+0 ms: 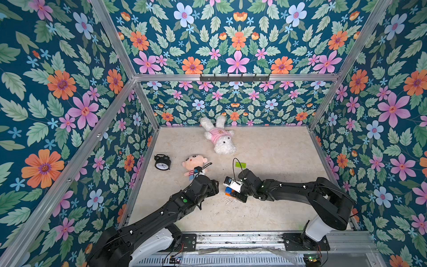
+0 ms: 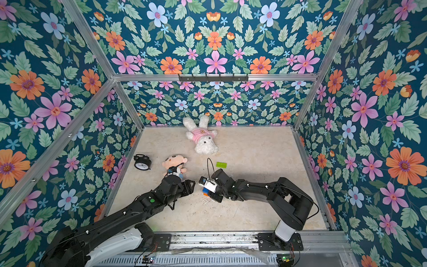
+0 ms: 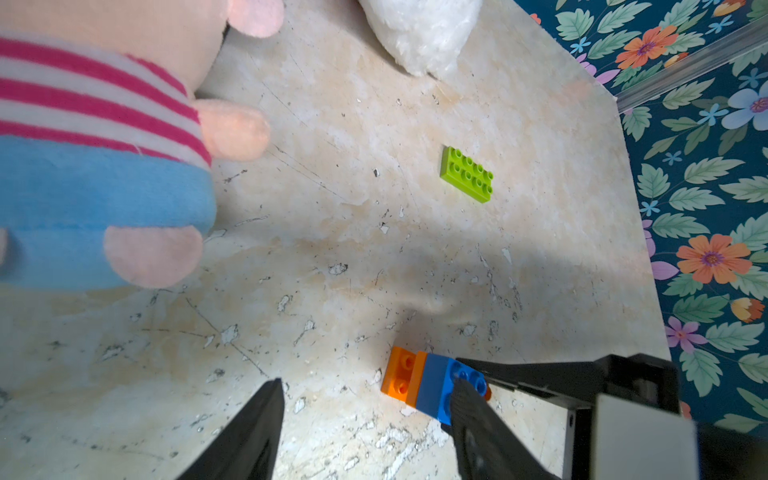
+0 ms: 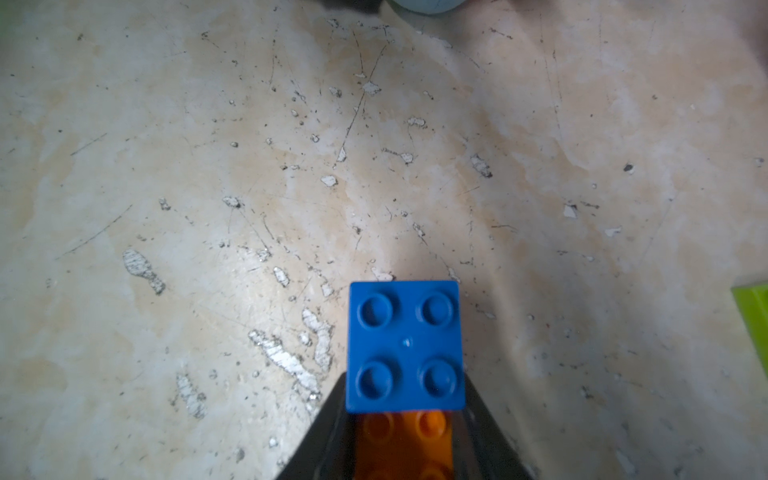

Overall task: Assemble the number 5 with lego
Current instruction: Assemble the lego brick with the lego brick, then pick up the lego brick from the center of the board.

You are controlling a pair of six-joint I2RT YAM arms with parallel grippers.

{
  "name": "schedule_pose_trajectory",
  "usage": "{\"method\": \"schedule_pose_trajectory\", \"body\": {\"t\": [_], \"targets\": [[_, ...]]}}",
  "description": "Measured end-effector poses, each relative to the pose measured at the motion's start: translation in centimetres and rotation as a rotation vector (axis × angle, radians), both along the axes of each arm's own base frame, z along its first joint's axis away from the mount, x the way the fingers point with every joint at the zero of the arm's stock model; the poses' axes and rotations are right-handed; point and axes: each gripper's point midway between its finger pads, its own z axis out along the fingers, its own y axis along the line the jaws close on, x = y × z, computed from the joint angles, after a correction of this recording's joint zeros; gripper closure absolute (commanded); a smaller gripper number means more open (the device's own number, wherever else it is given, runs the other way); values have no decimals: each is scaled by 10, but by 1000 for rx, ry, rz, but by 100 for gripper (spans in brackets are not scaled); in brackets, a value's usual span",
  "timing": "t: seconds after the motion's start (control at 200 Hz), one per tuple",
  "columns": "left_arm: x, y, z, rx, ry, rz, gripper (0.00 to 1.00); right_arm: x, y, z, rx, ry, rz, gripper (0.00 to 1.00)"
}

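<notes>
A joined stack of orange and blue lego (image 1: 228, 191) (image 2: 205, 191) sits low at the table's middle. My right gripper (image 1: 233, 193) (image 4: 405, 436) is shut on it. In the right wrist view its fingers flank an orange oblong brick (image 4: 402, 446) that carries a blue square brick (image 4: 405, 345) at its far end. My left gripper (image 1: 214, 186) (image 3: 368, 415) stands open just left of the stack (image 3: 432, 382), with nothing between its fingers. A lime-green oblong brick (image 1: 240, 164) (image 2: 221, 164) (image 3: 467, 174) lies loose on the table behind the right gripper. Whether the stack touches the table I cannot tell.
A plush doll in a striped shirt (image 1: 193, 165) (image 3: 95, 124) lies close behind my left gripper. A black alarm clock (image 1: 162, 162) stands left of it. A white plush bunny (image 1: 219, 138) lies near the back wall. Flowered walls enclose the beige table (image 1: 277, 208).
</notes>
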Motion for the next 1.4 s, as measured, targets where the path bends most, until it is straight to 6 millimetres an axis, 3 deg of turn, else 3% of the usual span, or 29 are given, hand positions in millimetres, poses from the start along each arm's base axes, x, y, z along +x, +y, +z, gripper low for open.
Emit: {"method": "schedule_pose_trajectory", "body": {"t": [0.295,0.42,0.64,0.705,0.905,0.975,1.06,1.15,1.25,1.4], "targets": [[1,1,6,-11,-18,7,31,2,3,6,-41,22,-7,56],[1,2,7,-11,-22,10,32,-7,-15,-7,-129,76,-23,53],[1,3,9,-7,-25,14,32,-4,-14,1,-125,67,-35,43],[1,4,9,-6,-26,16,32,-4,-15,10,-108,57,-39,41],[1,4,10,-3,-32,12,31,-1,-15,64,22,-7,-72,41],[2,2,9,-2,-28,4,29,12,-22,89,100,-17,-151,41],[3,-4,8,-5,-22,-19,26,46,-39,121,222,-15,-325,42],[6,-13,11,-12,-23,-48,24,75,-52,137,298,21,-484,43],[11,-23,18,-13,-33,-80,16,106,-61,134,322,96,-633,43],[24,-37,34,-24,-60,-109,11,143,-75,91,223,197,-797,42]]}}
